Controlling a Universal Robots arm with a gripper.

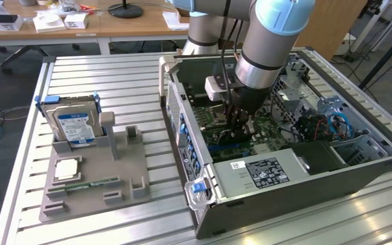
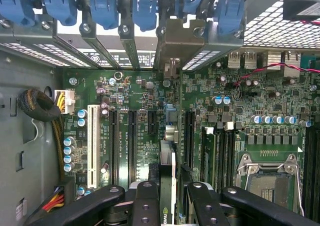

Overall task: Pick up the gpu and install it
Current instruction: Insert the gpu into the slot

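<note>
The gpu (image 2: 167, 158) shows edge-on as a thin dark card standing upright on the green motherboard (image 2: 135, 86), between two black expansion slots. Its metal end bracket (image 2: 173, 38) sits against the case's rear slot openings under the blue clips. My gripper (image 2: 170, 191) is shut on the card, one black finger (image 2: 145, 201) on each side of it. In the exterior view the gripper (image 1: 239, 130) reaches straight down into the open computer case (image 1: 305, 194), the gpu (image 1: 231, 137) dark beneath it. Whether the card is fully seated cannot be told.
A power supply (image 1: 264, 171) fills the case's near side, with drive bays and blue cables (image 1: 336, 125) at the exterior view's right. An empty processor socket (image 2: 265, 181) lies beside the slots. A grey fixture (image 1: 94, 168) holds the hard drive (image 1: 73, 125) and a memory stick (image 1: 87, 184).
</note>
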